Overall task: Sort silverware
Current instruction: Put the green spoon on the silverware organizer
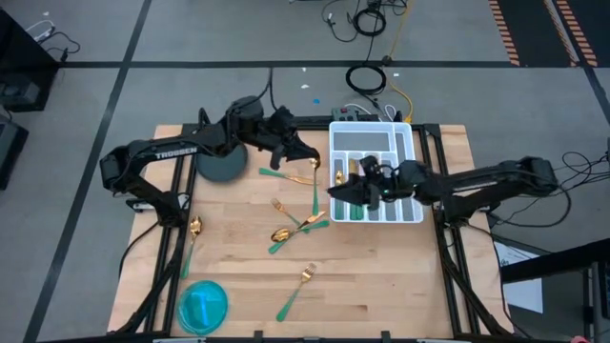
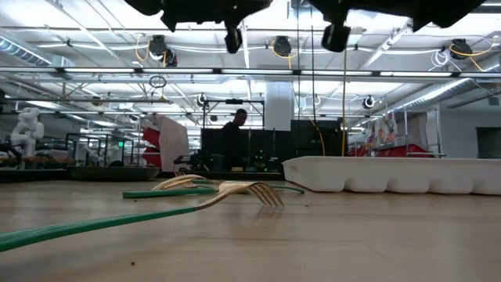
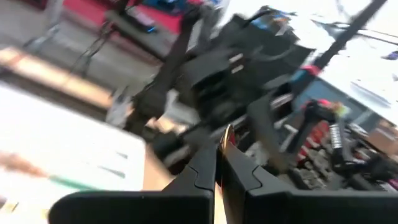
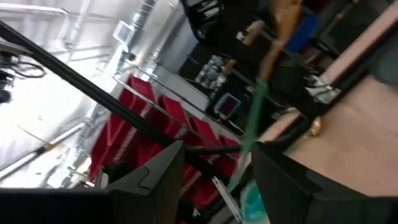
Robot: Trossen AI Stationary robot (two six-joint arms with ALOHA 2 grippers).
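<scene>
Silverware, loose pieces: I count a cluster of forks and spoons [image 1: 291, 226] on the wooden surface [image 1: 381, 286], lying between my two hands and nearer to me than either. One more fork [image 1: 297, 291] lies farther toward the near edge, and a single spoon [image 1: 193, 233] sits well out beyond the left arm's side. One piece [image 1: 307, 177] lies just below the left hand. From table height the nearest fork [image 2: 235, 190] rests tines-down with its green handle running toward the camera.

Left hand [image 1: 303, 152]: raised over the far part of the surface, fingers [image 3: 205, 171] pressed together on a thin gold piece [image 3: 225, 135] that stands up from between their tips. It is a spoon.

Right hand [image 1: 335, 191]: poised at the near-left corner of the white tray [image 1: 408, 138], fingers [image 4: 155, 171] parted. A green-handled utensil [image 4: 258, 106] stands in the gap between them; I cannot tell whether either finger touches it.

Several pieces [image 1: 367, 162] already lie in the tray's compartments, just beyond the right hand.

Other items: a dark round plate [image 1: 222, 167] under the left arm; a blue dish [image 1: 203, 305] at the near-left corner of the surface.
</scene>
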